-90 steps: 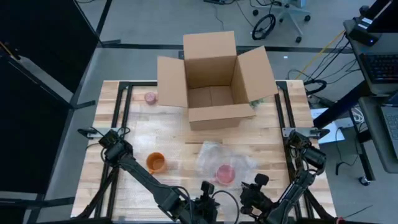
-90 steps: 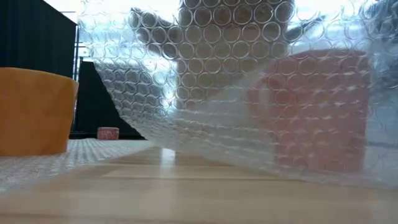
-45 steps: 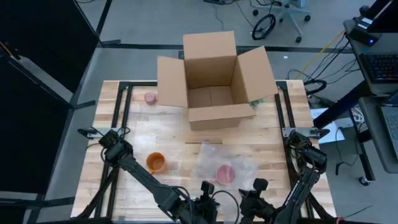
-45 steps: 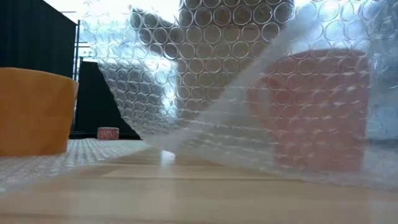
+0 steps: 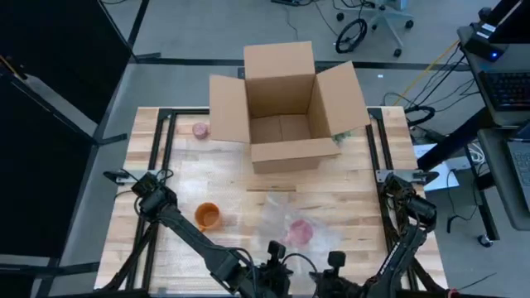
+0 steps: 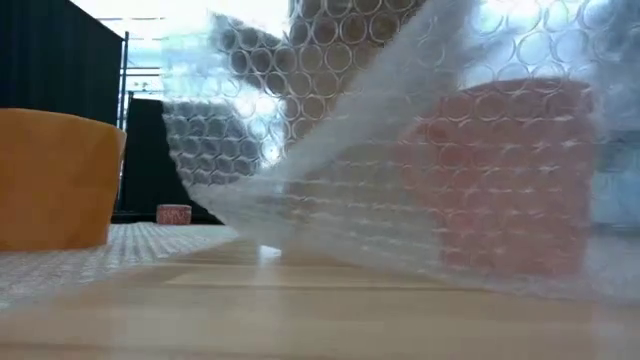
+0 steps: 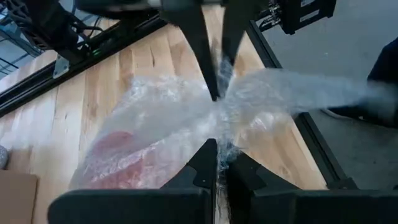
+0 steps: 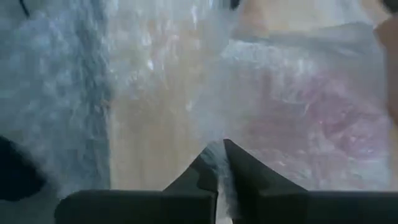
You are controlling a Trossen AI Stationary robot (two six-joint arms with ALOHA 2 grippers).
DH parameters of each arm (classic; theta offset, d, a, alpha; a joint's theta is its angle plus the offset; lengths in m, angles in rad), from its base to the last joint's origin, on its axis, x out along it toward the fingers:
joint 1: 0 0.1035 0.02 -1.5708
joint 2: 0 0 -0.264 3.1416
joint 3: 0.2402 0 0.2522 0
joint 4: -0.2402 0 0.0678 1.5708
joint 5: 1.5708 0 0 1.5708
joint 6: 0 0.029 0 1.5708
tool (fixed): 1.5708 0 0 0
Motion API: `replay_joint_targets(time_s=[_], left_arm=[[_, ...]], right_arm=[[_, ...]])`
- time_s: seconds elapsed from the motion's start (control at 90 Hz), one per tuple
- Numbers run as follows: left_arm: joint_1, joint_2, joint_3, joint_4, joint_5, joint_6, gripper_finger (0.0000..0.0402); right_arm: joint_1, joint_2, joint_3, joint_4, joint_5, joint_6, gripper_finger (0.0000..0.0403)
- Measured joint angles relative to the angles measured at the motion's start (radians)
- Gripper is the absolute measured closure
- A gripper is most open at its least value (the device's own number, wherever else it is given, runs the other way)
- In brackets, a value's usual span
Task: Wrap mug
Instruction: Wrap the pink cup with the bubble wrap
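A pink mug (image 5: pixel 300 232) stands on the table near its front edge, under a clear sheet of bubble wrap (image 5: pixel 286 217). In the low view the wrap (image 6: pixel 330 150) slopes down in front of the mug (image 6: pixel 505 180). My left gripper (image 5: pixel 276 248) and my right gripper (image 5: pixel 335 261) are both at the near edge, close together. Each is shut on the wrap. The left wrist view shows the right gripper (image 7: pixel 215 93) facing the left gripper (image 7: pixel 217 158) across the same bunch of wrap. My left gripper pinches a gathered bunch of the bubble wrap (image 7: pixel 219 138) between its two fingers, on the mug's near side. The fingers come from the left. Beyond them the wrap lies over the mug (image 7: pixel 124 155). My right gripper pinches the bubble wrap's gathered part (image 8: pixel 219 138) between its two fingers. The wrap spreads out past the fingers over the mug (image 8: pixel 336 118). One layer or several, I cannot tell.
An orange cup (image 5: pixel 207 216) stands left of the wrap and fills the left of the low view (image 6: pixel 55 180). An open cardboard box (image 5: pixel 286 108) stands at the far middle. A small pink thing (image 5: pixel 199 130) sits left of the box.
My right gripper has gone toward the table's near edge and a little left, closer to my left gripper, keeping its hold on the wrap. The wrap's raised part has come down and been drawn over the mug toward the near edge.
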Motion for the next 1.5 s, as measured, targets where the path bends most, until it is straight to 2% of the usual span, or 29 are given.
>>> replay_joint_targets(time_s=[0.144, 0.3, 0.456, 0.611, 1.122, 1.333, 1.5], left_arm=[[-0.018, 0.002, 0.023, 0.037, 0.0, 0.001, 0.0402], [-0.031, 0.002, 0.085, 0.038, -0.001, 0.005, 0.0402], [-0.026, 0.001, 0.134, 0.044, -0.004, 0.075, 0.0402], [0.005, 0.001, 0.136, 0.022, -0.008, 0.115, 0.0402], [0.155, 0.001, 0.116, -0.051, 0.009, 0.106, 0.0402], [0.215, -0.002, 0.015, -0.023, 0.103, 0.077, 0.0402], [0.247, -0.001, -0.077, 0.04, 0.127, 0.053, 0.0402]], right_arm=[[0.0, 0.0, -0.062, 0.04, -0.064, 0.005, 0.0403], [0.001, 0.0, -0.096, 0.058, -0.077, 0.023, 0.0403], [0.0, 0.0, -0.099, 0.081, -0.091, 0.007, 0.0403], [0.0, 0.0, -0.099, 0.093, -0.091, -0.007, 0.0403], [0.0, 0.015, -0.099, 0.123, -0.088, -0.008, 0.0403], [0.0, 0.015, -0.099, 0.125, -0.088, -0.008, 0.0403], [0.0, 0.015, -0.099, 0.126, -0.089, -0.009, 0.0403]])
